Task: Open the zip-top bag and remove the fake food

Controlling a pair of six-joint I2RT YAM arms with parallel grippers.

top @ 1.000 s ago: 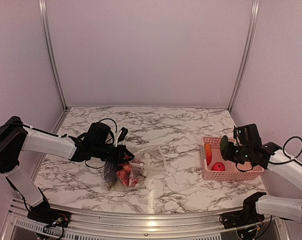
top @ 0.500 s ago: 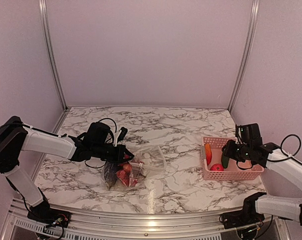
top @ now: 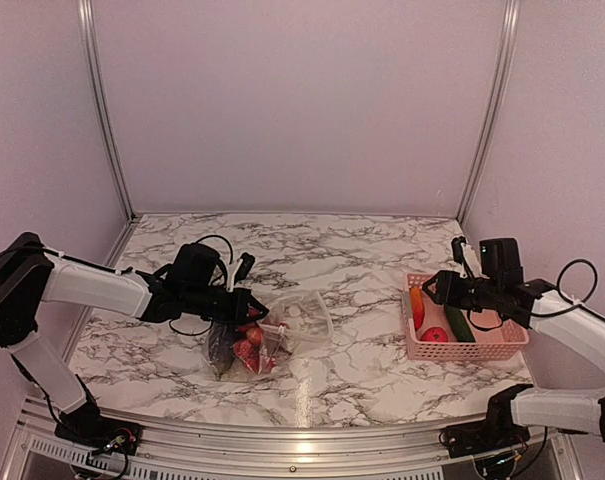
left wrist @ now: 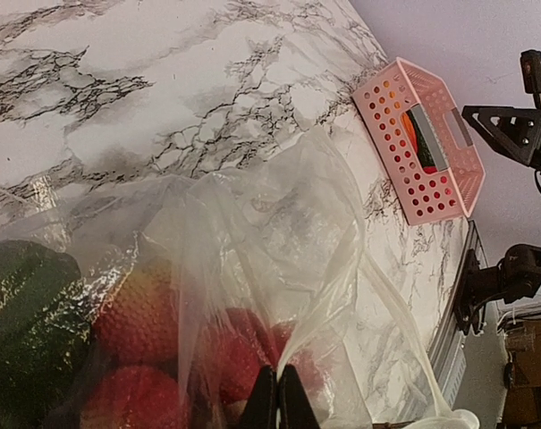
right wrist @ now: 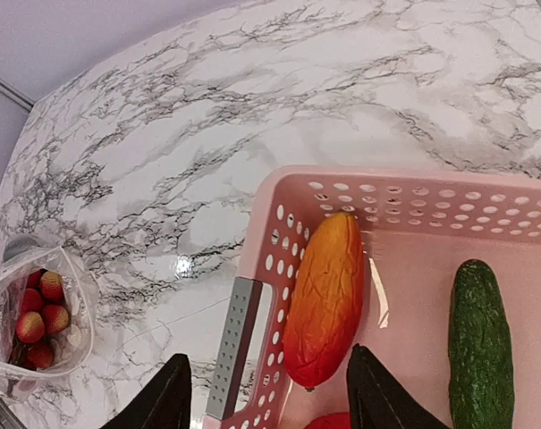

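The clear zip-top bag (top: pixel 292 322) lies on the marble left of centre, with red strawberries (top: pixel 248 350) and a dark piece (top: pixel 220 345) inside. My left gripper (top: pixel 250 312) is shut on a fold of the bag's plastic (left wrist: pixel 342 268); its fingertips (left wrist: pixel 277 398) are pressed together over the strawberries (left wrist: pixel 131 313), with a dark green piece (left wrist: pixel 20 304) at the left. My right gripper (top: pixel 444 286) is open and empty above the left end of the pink basket (top: pixel 462 353). In the right wrist view (right wrist: pixel 270 398) it hovers over the basket rim (right wrist: pixel 279 192). The cucumber (right wrist: pixel 480 344) lies in the basket.
The basket also holds an orange-red fruit (right wrist: pixel 328 299) and a red piece (top: pixel 435 335). It stands near the table's right edge. The bag shows far left in the right wrist view (right wrist: pixel 38 313). Metal frame posts (top: pixel 102 110) stand at the back corners.
My right gripper lowered the dark green cucumber into the basket, let it go, opened and moved left. The left gripper and bag have not moved.
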